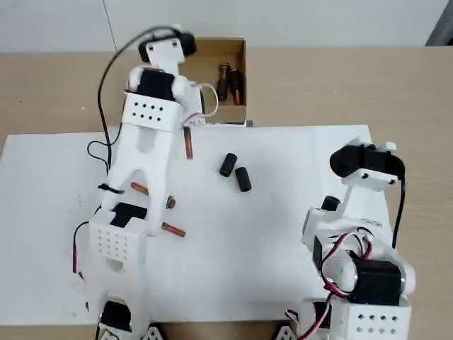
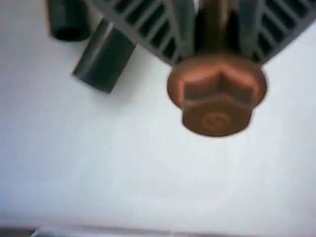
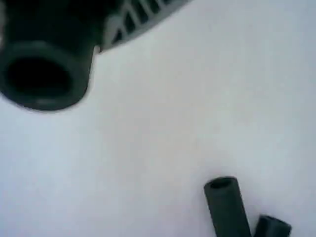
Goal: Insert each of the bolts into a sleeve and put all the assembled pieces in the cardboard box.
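Left fingers [image 2: 190,24]: closed on a copper bolt [image 2: 217,96], gripped by the shank with the hexagonal head hanging clear below them.

Right fingers [image 3: 111,29]: closed on a black sleeve [image 3: 44,74], open bore exposed at the free end.

Two loose sleeves [image 1: 228,164] lie on the white sheet [image 1: 283,269] between the two sets of fingers, nearer the left pair. The cardboard box [image 1: 205,60] stands on the worktop [image 1: 410,92] just beyond the left fingers, with assembled pieces [image 1: 230,81] inside. Loose bolts [image 1: 173,229] lie well behind the left fingers, beside that arm.

Assessment: the step in hand appears to be mating the held bolt with the held sleeve; the two are well apart. Recommended: bring the shank's free end in line with the bore before closing the gap, keep both axes parallel, advance slowly, and keep the grip on the sleeve firm so it does not twist aside on contact.

Not verifiable:
- The shank's free end is hidden by the fingers in the left wrist view.
- The sleeve's far end is covered by the right fingers.
- The number of pieces in the box cannot be counted reliably.
- One loose bolt is partly covered by the left arm.
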Available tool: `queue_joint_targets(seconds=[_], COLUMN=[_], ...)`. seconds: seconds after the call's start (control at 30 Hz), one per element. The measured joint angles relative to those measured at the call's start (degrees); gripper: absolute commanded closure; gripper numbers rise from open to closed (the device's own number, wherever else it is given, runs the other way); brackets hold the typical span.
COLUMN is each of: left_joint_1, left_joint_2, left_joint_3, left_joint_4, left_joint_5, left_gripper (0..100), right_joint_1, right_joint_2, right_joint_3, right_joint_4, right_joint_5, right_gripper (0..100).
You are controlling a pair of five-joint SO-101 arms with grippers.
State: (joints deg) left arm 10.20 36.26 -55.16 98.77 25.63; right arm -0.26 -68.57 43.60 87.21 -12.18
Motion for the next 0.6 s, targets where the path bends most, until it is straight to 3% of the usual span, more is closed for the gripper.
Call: queue_joint_targets(seconds=[0.3,0.6], left_joint_1=[1.32,1.32], left_joint_2=[-11.60,-22.42], left_joint_3=[-0.70,-0.70], left_joint_4=[0.53,0.79], left_joint_5=[-6.77,-14.51], left_gripper=[100,100], right_joint_1=[0.00,-0.09], right_joint_2=[-1.32,-9.49], right_joint_3=[-2.73,-4.57], right_joint_4=[4.13,4.66], right_joint_5=[1.76,9.14], right_gripper=[99.5,99.5])
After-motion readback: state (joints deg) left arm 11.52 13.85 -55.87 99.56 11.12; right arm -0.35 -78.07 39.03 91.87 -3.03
